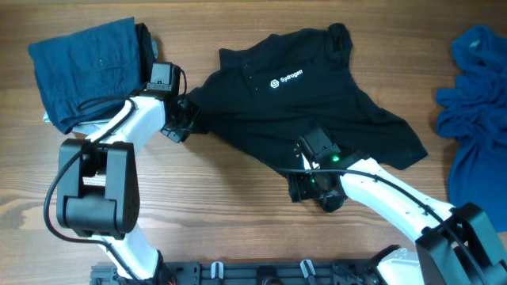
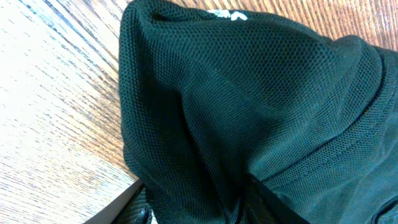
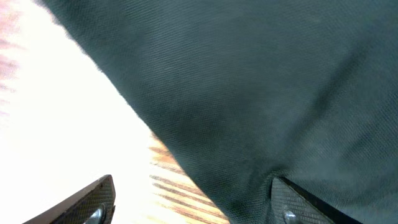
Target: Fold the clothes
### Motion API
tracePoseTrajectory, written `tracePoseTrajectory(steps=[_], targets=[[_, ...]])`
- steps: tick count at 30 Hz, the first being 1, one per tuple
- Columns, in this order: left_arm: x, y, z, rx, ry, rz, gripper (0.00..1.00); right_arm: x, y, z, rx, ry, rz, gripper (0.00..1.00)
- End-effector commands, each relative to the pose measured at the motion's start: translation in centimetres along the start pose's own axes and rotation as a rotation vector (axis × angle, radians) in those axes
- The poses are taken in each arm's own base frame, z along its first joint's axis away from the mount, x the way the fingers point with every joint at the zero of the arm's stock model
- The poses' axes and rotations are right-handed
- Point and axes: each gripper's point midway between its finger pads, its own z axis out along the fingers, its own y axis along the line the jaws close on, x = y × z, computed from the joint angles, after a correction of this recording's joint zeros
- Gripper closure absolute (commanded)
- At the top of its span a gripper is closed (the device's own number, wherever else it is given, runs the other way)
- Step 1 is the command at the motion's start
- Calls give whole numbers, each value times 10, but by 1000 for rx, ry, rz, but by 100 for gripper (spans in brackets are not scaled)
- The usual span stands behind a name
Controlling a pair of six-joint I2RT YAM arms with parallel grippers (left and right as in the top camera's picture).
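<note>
The black polo shirt (image 1: 317, 95) lies spread across the middle of the table, white chest logo (image 1: 285, 78) facing up. My left gripper (image 1: 185, 120) is at the shirt's left sleeve end. In the left wrist view the mesh fabric (image 2: 249, 93) bunches into folds that run down between the fingers (image 2: 196, 213), which are part open. My right gripper (image 1: 306, 163) is at the shirt's lower hem. Its fingers (image 3: 193, 205) are wide apart, and the hem edge (image 3: 249, 124) lies between them against the right finger.
A folded dark blue garment (image 1: 87, 67) lies at the back left, close behind the left arm. A crumpled blue garment (image 1: 475, 103) lies at the right edge. Bare wood shows in front of the shirt (image 1: 230, 206).
</note>
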Motion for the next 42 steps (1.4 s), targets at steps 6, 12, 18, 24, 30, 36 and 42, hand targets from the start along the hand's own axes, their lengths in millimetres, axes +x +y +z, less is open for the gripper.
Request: tracePoseTrajectory(steps=[6, 12, 18, 24, 30, 36, 42], targets=[[6, 17, 14, -61, 30, 7, 50, -23, 12, -23, -15, -49, -357, 27], [6, 17, 13, -61, 30, 7, 51, -3, -31, -49, 232, 90, -272, 26], [6, 17, 14, -61, 30, 7, 50, 20, -30, -35, 191, 151, -211, 37], [6, 15, 14, -57, 27, 8, 51, 13, -14, -15, 79, 87, -322, 55], [6, 15, 14, -54, 26, 8, 51, 23, -19, -4, 84, 131, -337, 57], [5, 15, 14, -54, 26, 8, 51, 25, -21, 9, 88, 173, -350, 58], [5, 15, 14, -54, 26, 8, 57, 25, -23, 19, 91, 194, -348, 96]])
